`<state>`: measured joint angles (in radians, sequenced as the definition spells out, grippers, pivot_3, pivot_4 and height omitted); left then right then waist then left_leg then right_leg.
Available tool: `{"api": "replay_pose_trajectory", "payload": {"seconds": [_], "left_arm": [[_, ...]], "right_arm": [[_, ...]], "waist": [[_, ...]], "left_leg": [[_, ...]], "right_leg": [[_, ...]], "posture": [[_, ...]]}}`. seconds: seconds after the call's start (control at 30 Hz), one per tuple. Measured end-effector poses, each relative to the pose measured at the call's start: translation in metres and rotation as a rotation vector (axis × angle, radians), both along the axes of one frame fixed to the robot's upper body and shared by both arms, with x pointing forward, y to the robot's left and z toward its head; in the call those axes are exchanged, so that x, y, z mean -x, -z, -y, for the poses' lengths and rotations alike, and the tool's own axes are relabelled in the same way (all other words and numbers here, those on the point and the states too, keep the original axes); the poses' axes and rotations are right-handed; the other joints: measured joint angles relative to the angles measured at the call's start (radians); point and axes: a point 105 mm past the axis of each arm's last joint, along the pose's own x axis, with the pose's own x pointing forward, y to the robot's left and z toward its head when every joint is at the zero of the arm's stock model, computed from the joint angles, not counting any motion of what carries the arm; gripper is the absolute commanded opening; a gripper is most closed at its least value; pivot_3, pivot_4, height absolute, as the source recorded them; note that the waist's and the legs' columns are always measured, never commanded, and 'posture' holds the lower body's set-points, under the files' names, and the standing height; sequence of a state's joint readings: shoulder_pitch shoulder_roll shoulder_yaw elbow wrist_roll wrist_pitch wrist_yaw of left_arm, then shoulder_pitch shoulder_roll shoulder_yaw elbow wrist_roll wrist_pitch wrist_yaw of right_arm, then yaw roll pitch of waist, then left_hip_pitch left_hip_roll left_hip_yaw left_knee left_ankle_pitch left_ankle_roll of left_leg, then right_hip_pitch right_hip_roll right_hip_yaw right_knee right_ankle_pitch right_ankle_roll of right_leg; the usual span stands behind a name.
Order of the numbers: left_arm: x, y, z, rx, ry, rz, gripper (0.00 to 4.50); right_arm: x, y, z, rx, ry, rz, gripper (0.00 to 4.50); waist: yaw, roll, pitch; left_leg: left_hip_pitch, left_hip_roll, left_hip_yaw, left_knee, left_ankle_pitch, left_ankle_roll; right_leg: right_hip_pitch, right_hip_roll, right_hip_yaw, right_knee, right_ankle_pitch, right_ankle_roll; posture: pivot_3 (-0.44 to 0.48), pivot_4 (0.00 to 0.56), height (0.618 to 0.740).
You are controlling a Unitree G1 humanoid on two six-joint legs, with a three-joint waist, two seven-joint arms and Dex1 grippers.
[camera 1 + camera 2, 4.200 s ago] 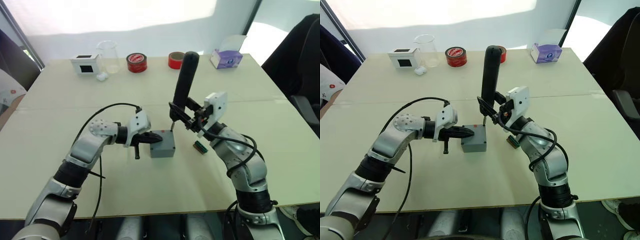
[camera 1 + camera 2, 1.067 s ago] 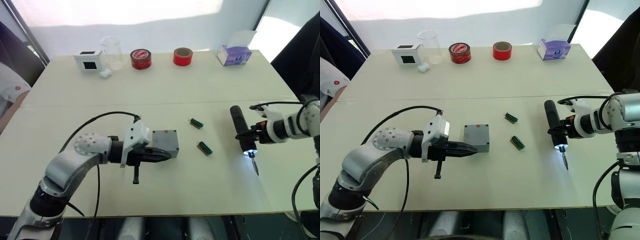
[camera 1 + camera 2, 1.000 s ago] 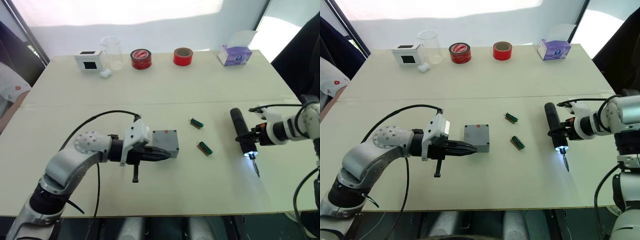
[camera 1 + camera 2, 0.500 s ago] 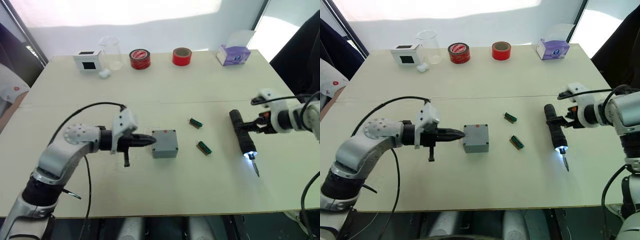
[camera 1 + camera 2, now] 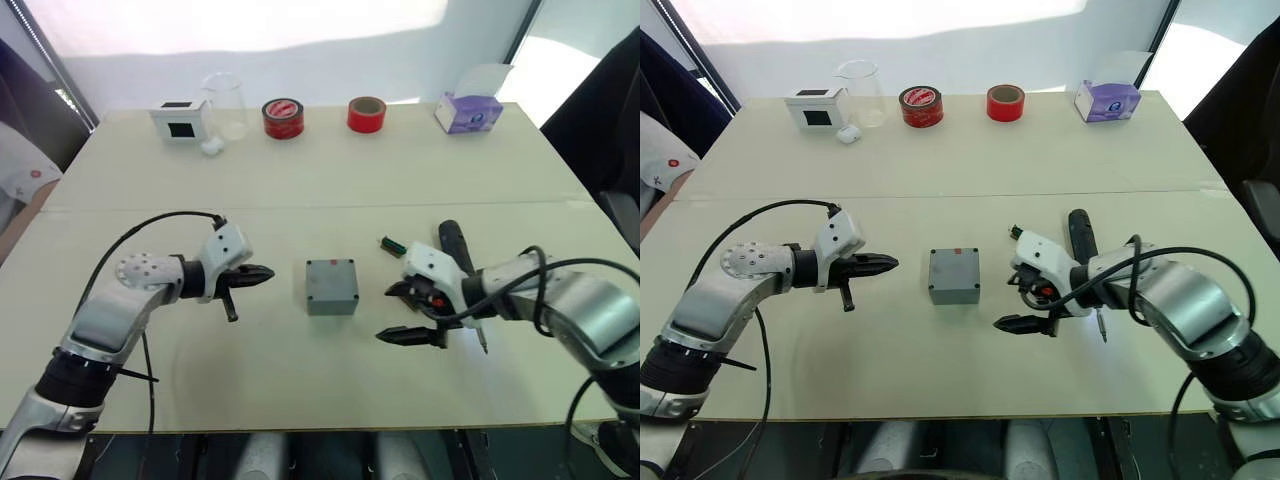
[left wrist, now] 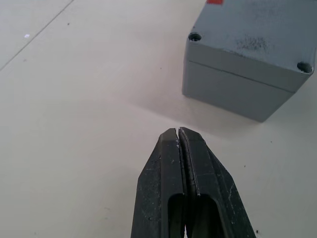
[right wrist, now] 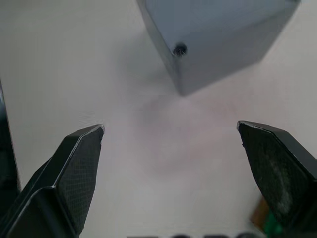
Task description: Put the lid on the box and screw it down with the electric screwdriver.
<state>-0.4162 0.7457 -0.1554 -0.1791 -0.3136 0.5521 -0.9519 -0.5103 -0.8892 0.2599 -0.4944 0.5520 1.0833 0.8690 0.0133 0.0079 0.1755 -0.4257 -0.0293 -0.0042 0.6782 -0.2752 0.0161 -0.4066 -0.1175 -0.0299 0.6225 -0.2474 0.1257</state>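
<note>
The gray box (image 5: 331, 290) stands mid-table with the lid (image 6: 247, 44) seated on it, corner holes and a red mark showing. A short way to its left, my left gripper (image 5: 262, 274) is shut on nothing and points at the box without touching it. My right gripper (image 5: 385, 314) hangs open just right of the box, with nothing between its fingers. The black electric screwdriver (image 5: 1078, 228) lies flat on the table behind my right wrist, partly covered by it. In the right wrist view a corner of the box (image 7: 218, 29) lies beyond the spread fingers (image 7: 74, 168).
A small green part (image 5: 391, 243) lies behind my right gripper. Along the far edge stand a white box with a black panel (image 5: 180, 120), a clear beaker (image 5: 225, 100), two red tape rolls (image 5: 283, 117) and a purple tissue box (image 5: 468, 112). A person's sleeve (image 5: 20, 165) shows at far left.
My right gripper has let go of the screwdriver, which now lies on the table, and has swung to the right of the box. My left gripper has drawn back left, off the box.
</note>
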Motion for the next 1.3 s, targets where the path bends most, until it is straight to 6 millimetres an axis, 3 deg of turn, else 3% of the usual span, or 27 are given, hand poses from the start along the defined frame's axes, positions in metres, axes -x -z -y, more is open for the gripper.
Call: {"api": "replay_pose_trajectory", "payload": {"seconds": [0.3, 0.63, 0.9, 1.0, 1.07, 1.17, 1.3], "left_arm": [[0.003, 0.004, 0.028, 0.020, 0.103, -0.007, 0.00], [-0.027, -0.001, 0.056, 0.076, 0.144, 0.035, 0.00], [-0.036, 0.003, 0.049, 0.047, 0.139, 0.055, 0.00], [-0.033, 0.001, 0.027, -0.004, 0.114, 0.057, 0.00], [-0.020, 0.007, 0.011, -0.043, 0.102, 0.021, 0.00], [-0.001, 0.017, 0.018, -0.037, 0.146, -0.038, 0.00], [0.016, 0.022, 0.033, -0.017, 0.196, -0.077, 0.00]], "right_arm": [[-0.003, 0.011, -0.018, -0.032, 0.018, 0.007, 4.45], [0.015, 0.012, -0.033, -0.084, -0.025, -0.081, 4.45], [0.015, 0.007, -0.024, -0.063, -0.007, -0.065, 4.45], [0.006, -0.003, -0.006, -0.017, 0.010, -0.002, 4.45], [-0.013, -0.013, 0.011, 0.026, 0.053, 0.101, 4.45], [-0.031, -0.015, 0.016, 0.036, 0.067, 0.168, 4.45], [-0.043, -0.003, 0.004, 0.040, -0.010, 0.195, 4.45]], "waist": [[-0.001, -0.001, 0.000], [-0.001, -0.002, 0.001], [-0.001, -0.002, 0.001], [-0.003, -0.002, 0.001], [-0.010, -0.002, 0.001], [-0.007, -0.002, 0.001], [0.000, -0.003, 0.001]], "left_leg": [[0.000, 0.000, 0.000, 0.003, 0.000, 0.000], [0.000, -0.001, -0.001, 0.004, 0.000, 0.000], [0.000, 0.000, -0.001, 0.005, 0.000, 0.000], [0.000, 0.000, 0.000, 0.004, 0.000, 0.000], [0.000, 0.000, 0.000, 0.004, 0.000, 0.000], [0.000, 0.000, 0.000, 0.004, 0.000, 0.000], [0.000, 0.000, 0.000, 0.005, 0.000, 0.000]], "right_leg": [[-0.001, 0.000, 0.000, 0.005, 0.000, 0.000], [-0.001, 0.000, 0.000, 0.006, 0.000, 0.000], [-0.001, 0.000, 0.000, 0.007, 0.000, 0.000], [-0.001, 0.000, 0.000, 0.006, 0.000, 0.000], [-0.002, 0.000, 0.001, 0.006, -0.001, 0.000], [-0.002, 0.000, 0.001, 0.007, -0.001, 0.000], [-0.001, 0.000, 0.001, 0.007, -0.001, 0.000]], "posture": [[0.000, 0.150, 0.740], [0.000, 0.150, 0.740], [0.000, 0.150, 0.740], [0.000, 0.150, 0.740], [0.000, 0.150, 0.740], [0.000, 0.150, 0.740], [0.000, 0.150, 0.740]]}}
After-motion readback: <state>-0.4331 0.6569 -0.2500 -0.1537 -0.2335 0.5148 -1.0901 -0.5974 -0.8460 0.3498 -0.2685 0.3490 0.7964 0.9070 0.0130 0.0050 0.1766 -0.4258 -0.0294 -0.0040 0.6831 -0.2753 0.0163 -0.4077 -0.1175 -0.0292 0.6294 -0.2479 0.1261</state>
